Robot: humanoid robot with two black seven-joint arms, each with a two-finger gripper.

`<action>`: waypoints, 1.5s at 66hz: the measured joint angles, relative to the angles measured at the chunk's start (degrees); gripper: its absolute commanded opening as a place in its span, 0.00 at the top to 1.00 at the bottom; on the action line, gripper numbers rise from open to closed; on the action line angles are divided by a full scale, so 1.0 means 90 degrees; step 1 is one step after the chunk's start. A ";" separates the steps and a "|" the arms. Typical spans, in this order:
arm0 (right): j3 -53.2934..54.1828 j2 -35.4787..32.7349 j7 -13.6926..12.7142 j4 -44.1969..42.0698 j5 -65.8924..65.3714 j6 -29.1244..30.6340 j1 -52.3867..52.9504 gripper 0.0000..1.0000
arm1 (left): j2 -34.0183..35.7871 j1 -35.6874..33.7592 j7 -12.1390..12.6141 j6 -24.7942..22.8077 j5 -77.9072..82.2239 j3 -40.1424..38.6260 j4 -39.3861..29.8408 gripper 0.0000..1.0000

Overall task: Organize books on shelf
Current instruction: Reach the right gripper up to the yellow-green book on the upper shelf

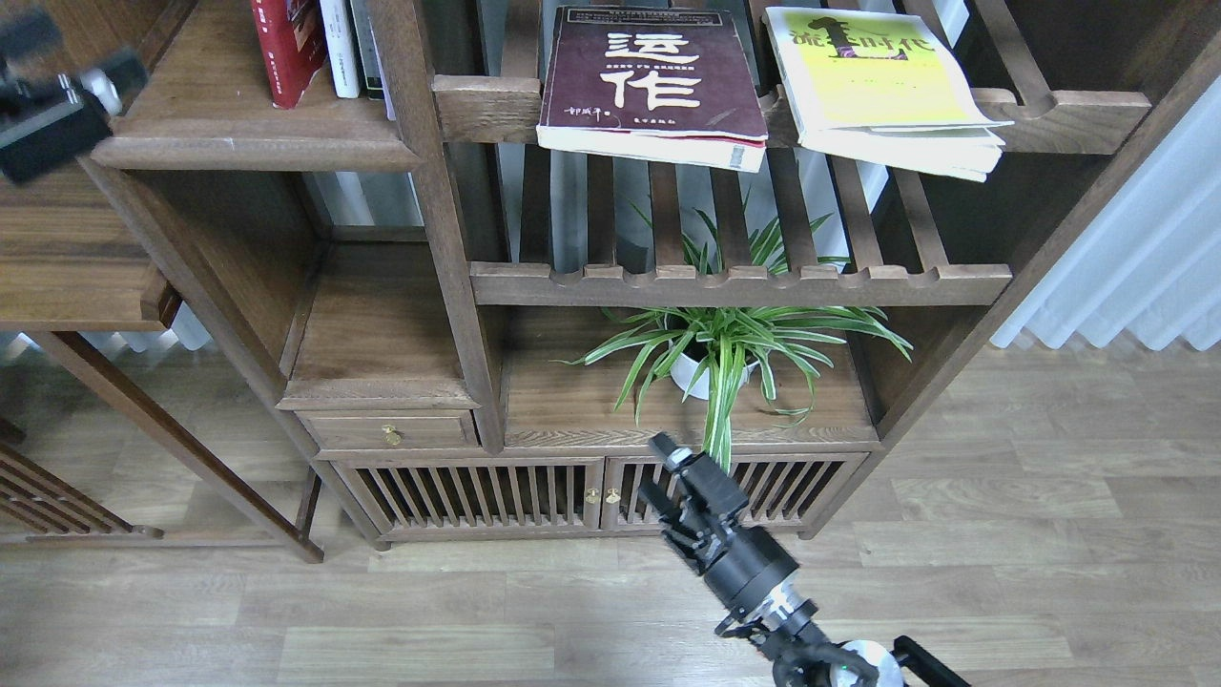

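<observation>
right gripper (668,477) low before the cabinet, fingers apart, empty; left gripper (48,95) blurred far left, state unclear; maroon book (653,81) flat on slats.

At upper left, the solid shelf (238,143) carries the upright red book (286,48); the slatted shelf (1059,110) at top carries the maroon book (653,81) and yellow book (882,86), both flat.

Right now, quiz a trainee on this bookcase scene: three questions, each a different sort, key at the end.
1. True or false: the maroon book stands upright on the solid shelf.
2. Which book lies furthest right on the slatted shelf? A) red book B) yellow book C) maroon book
3. Fill in: below the slats stands a potted ___.

Key: 1 false, it lies flat on the slats; 2 B; 3 plant. The right gripper holds nothing.
</observation>
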 measured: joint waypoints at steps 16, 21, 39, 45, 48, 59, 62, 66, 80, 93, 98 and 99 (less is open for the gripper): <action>0.0743 -0.0279 0.0237 0.0946 0.0040 0.0000 0.0009 0.00 | -0.0255 0.0378 0.0007 0.0000 0.0012 -0.0315 0.0205 0.00; 0.1016 -0.0436 0.0296 0.1265 0.0053 0.0000 0.0013 0.00 | -0.0284 0.0385 0.0012 0.0000 0.0023 -0.0331 0.0265 0.00; 0.1443 -0.0746 0.0318 0.2058 0.0075 0.0000 -0.0021 0.00 | -0.0371 0.0388 0.0024 0.0000 0.0032 -0.0372 0.0445 0.00; 0.1451 -0.0824 0.0318 0.2139 0.0076 0.0000 -0.0009 0.00 | -0.0376 0.0388 0.0024 0.0000 0.0032 -0.0373 0.0452 0.00; 0.1451 -0.0872 0.0318 0.2162 0.0075 0.0000 0.0064 0.00 | -0.0383 0.0388 0.0026 0.0000 0.0032 -0.0373 0.0458 0.00; 0.1446 -0.1072 0.0311 0.2255 0.0068 0.0000 0.0285 0.00 | -0.0458 0.0388 0.0027 0.0000 0.0032 -0.0374 0.0518 0.00; 0.1445 -0.1172 0.0310 0.2286 0.0067 0.0000 0.0348 0.00 | -0.0468 0.0388 0.0027 0.0000 0.0032 -0.0374 0.0528 0.00; 0.1444 -0.1333 0.0310 0.2313 0.0068 0.0000 0.0454 0.00 | -0.0475 0.0388 0.0027 0.0000 0.0032 -0.0375 0.0536 0.00; 0.1444 -0.1595 0.0308 0.2324 0.0067 0.0000 0.0716 0.02 | -0.0494 0.0375 0.0028 0.0000 0.0032 -0.0378 0.0555 0.00; 0.1448 -0.1611 0.0314 0.2312 0.0062 -0.0174 0.1136 0.01 | -0.0495 0.0345 0.0035 0.0000 0.0032 -0.0381 0.0573 0.00; 0.1471 -0.1612 0.0332 0.2234 0.0060 -0.0376 0.1382 0.01 | -0.0496 0.0328 0.0036 0.0000 0.0032 -0.0384 0.0575 0.00; 0.1474 -0.1612 0.0333 0.2224 0.0060 -0.0387 0.1401 0.01 | -0.0496 0.0326 0.0036 0.0000 0.0032 -0.0384 0.0575 0.00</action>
